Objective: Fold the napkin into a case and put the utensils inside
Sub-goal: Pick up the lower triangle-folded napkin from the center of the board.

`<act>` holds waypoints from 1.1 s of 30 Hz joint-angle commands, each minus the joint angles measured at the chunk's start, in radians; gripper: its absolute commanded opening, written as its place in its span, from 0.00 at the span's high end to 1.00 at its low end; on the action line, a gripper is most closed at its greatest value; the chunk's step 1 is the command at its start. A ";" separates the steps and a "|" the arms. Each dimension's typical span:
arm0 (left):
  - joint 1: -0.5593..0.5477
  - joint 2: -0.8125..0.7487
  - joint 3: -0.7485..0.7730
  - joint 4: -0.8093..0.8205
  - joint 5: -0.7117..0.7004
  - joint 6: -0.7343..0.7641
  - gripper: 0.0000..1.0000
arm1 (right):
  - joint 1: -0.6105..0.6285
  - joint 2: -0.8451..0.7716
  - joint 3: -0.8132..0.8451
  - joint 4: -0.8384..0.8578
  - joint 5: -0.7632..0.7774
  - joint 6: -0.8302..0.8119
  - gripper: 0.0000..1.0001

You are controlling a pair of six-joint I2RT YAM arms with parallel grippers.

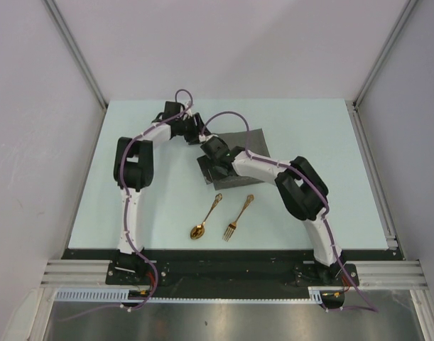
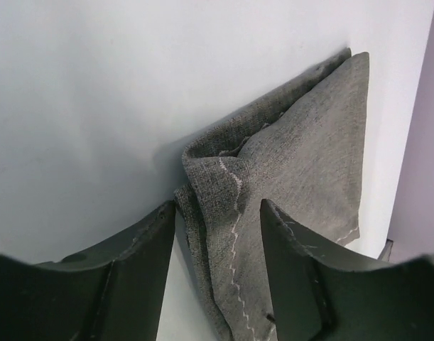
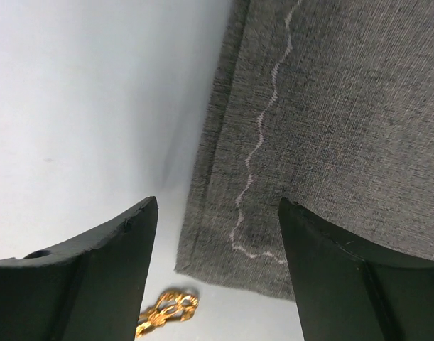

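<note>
Dark grey woven cloth is what you have under both grippers: one napkin (image 1: 248, 142), lying on the pale table (image 1: 309, 156) towards the far middle, partly covered by the arms. It is not yet a narrow case. In your left wrist view the napkin (image 2: 302, 156) is folded over on itself, with a bunched, rumpled fold near the fingers and a pointed corner reaching away. A wavy white stitch line runs across it.

Your left gripper (image 1: 197, 135) sits over the napkin's far-left part. Its two fingers (image 2: 142, 241) stand well apart with the bunched fold between them. You cannot tell from here whether they are pinching the cloth or only straddling it.

Your right gripper (image 1: 211, 169) is at the napkin's near-left corner. From its wrist camera, the right gripper (image 3: 217, 202) is spread wide and has hold of nothing. The flat napkin (image 3: 344, 106) corner and bare table show in the gap.

You have two utensils, one gold spoon (image 1: 204, 218) and one gold fork (image 1: 239, 217). They lie side by side on the table nearer the arm bases, close together without touching, clear of the napkin, handles pointing towards it. One ornate gold handle end (image 3: 167, 312) shows just off the napkin's corner in the right wrist view. Which utensil it belongs to is unclear there.
</note>
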 commanded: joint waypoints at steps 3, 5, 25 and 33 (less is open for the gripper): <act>0.011 0.003 -0.043 0.028 0.004 -0.040 0.47 | 0.014 0.077 0.095 -0.037 0.113 -0.011 0.26; 0.011 0.006 -0.047 0.038 0.008 -0.047 0.51 | 0.016 0.103 0.107 -0.050 0.121 -0.008 0.27; 0.023 -0.077 -0.142 0.301 0.024 -0.283 1.00 | 0.031 0.073 0.155 -0.088 0.092 0.021 1.00; -0.008 -0.201 -0.322 0.480 -0.098 -0.488 1.00 | -0.139 -0.153 -0.218 0.299 -0.472 0.192 1.00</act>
